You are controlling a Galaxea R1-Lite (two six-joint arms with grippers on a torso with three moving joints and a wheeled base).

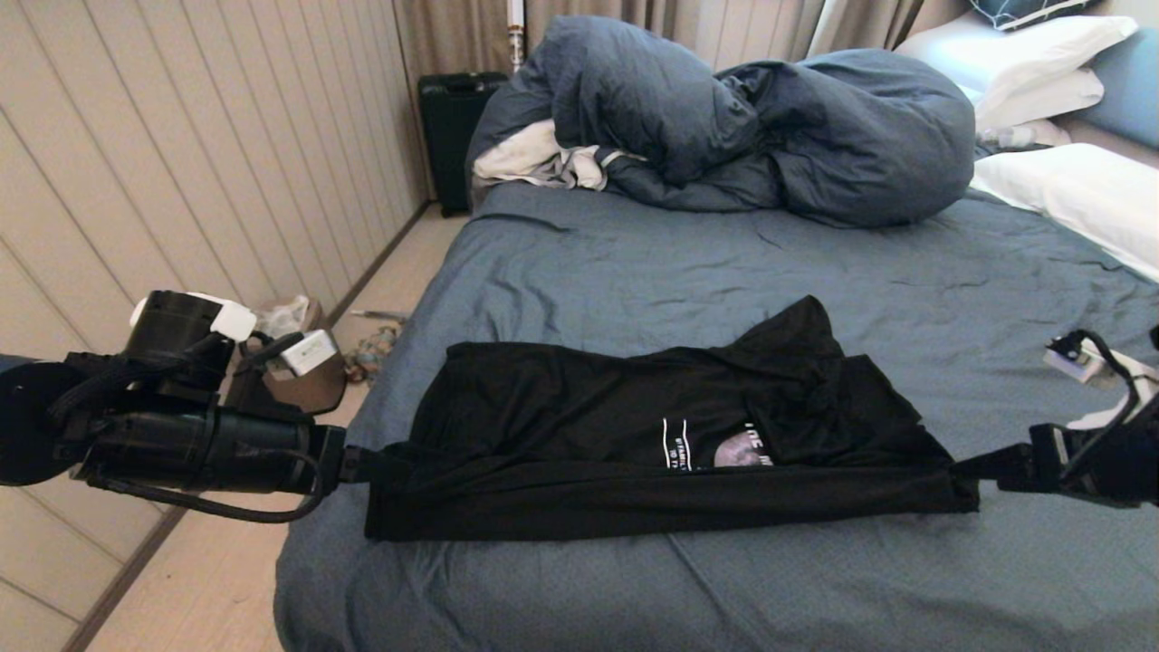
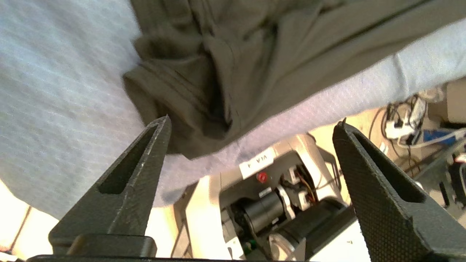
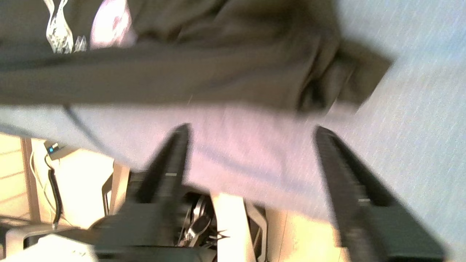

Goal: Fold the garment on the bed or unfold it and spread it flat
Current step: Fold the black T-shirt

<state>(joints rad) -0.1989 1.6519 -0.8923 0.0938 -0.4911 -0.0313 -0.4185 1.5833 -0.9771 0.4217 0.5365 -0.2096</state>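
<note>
The garment [image 1: 589, 426], a black T-shirt with part of its moon print and white lettering showing, lies folded in a long band across the near part of the bed [image 1: 724, 272]. My left gripper [image 1: 362, 466] is at the shirt's left end and my right gripper [image 1: 973, 473] at its right end. In the left wrist view the left gripper [image 2: 253, 122] is open, with the garment's bunched corner [image 2: 189, 91] just beyond one fingertip. In the right wrist view the right gripper [image 3: 252, 128] is open over the sheet [image 3: 418, 109], and the garment [image 3: 218, 72] lies just past its tips.
A bulky dark-blue duvet [image 1: 751, 127] with a white cloth [image 1: 534, 163] is heaped at the far side of the bed. White pillows [image 1: 1077, 190] lie at the right. A black suitcase [image 1: 448, 127] and floor clutter [image 1: 371, 349] stand beside the bed's left edge.
</note>
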